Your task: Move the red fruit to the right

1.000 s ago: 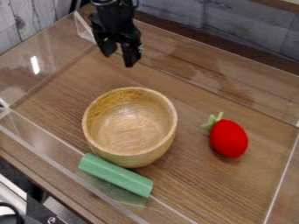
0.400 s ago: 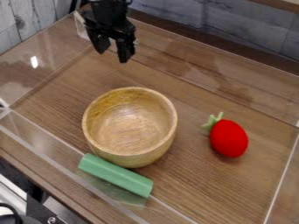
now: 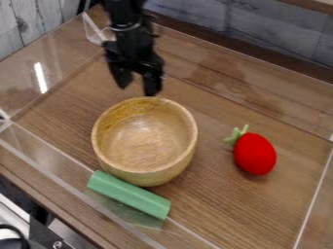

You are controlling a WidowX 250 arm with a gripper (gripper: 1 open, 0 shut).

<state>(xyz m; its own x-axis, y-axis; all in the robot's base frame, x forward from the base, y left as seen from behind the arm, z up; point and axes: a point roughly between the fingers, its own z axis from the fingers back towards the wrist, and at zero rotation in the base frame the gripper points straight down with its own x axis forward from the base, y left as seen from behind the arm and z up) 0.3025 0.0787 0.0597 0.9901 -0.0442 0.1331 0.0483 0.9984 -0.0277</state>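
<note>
As viewed by the camera, with clock positions taken from the bowl [image 3: 144,167], the red fruit [image 3: 255,155] lies on the bench [image 3: 221,199] at about 3 o'clock, well apart from the bowl. Its green leafy top [image 3: 237,133] points toward 11 o'clock. The gripper [image 3: 136,84] is at 12 o'clock, fingers directed downward, near the bowl's far rim; contact with that rim cannot be determined. Jaws stand open, with nothing gripped. The green block [image 3: 129,195] lies at 6 o'clock, just beside the bowl, slanting from 10 toward 4 o'clock.
</note>
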